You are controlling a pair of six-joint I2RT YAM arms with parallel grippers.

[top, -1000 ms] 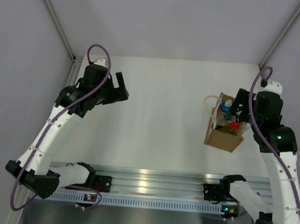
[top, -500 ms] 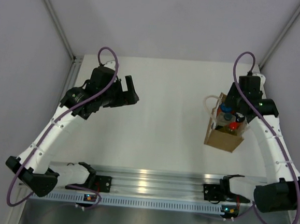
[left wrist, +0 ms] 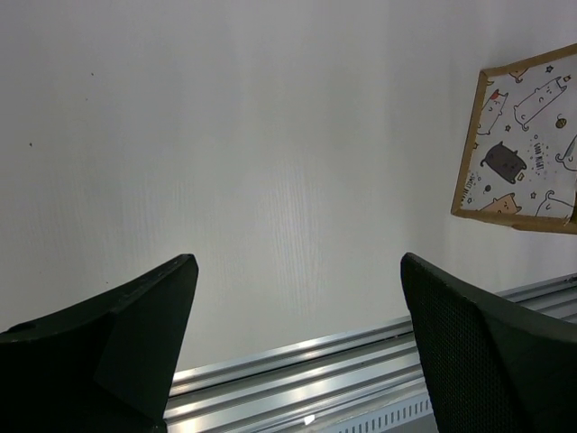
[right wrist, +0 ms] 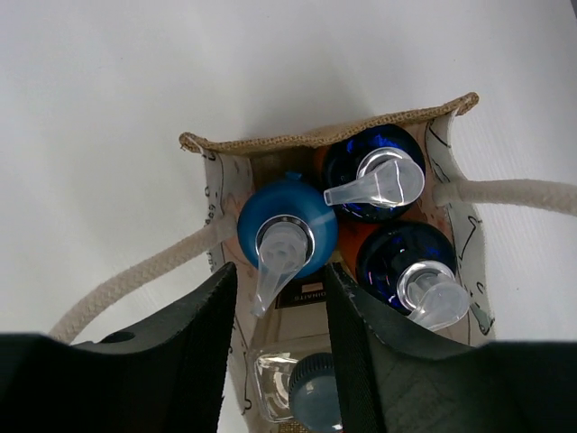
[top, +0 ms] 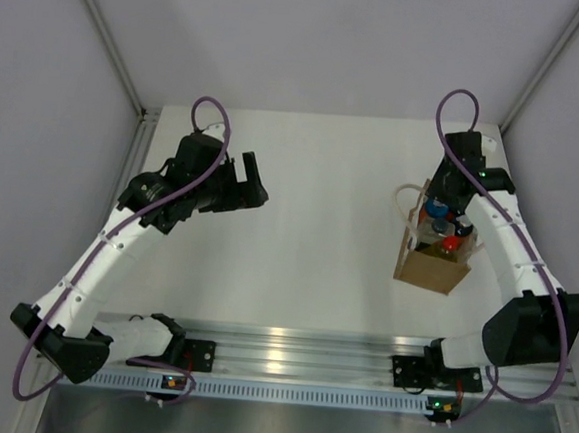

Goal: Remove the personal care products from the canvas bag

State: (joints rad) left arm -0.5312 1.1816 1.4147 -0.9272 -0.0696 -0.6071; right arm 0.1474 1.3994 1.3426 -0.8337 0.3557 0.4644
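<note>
— White desk (top: pixel 317 249), pale walls all round. Where does the right claw (right wrist: pixel 279 281) sit?
— Over the mouth of the canvas bag (right wrist: pixel 315 137), fingers spread, pinching nothing. In the wrist view its two dark fingers frame the light-blue-capped bottle (right wrist: pixel 287 225) at the centre of the frame.
— And the left claw (left wrist: pixel 297 307)?
— Spread too, empty, over bare desk at the left of the top view, well apart from the bag.
— Which step is this?
— The first reach, I'd say: every bottle I can see is inside the bag, and none lies on the desk. Two dark-blue-capped bottles (right wrist: pixel 374 171) fill the right of the frame, a clear bottle (right wrist: pixel 288 388) shows at the lower edge, and a red cap (top: pixel 452 244) shows only from above.
— How do they stand?
— Upright, long axes vertical, pump heads up. The light-blue one's spout points to the lower left. The bag stands upright too, mouth up, at the right of the top view, mid-height.
— Next move?
— Probably descend straight, close under that pump, and lift vertically clear of the handles (right wrist: pixel 135 280).
</note>
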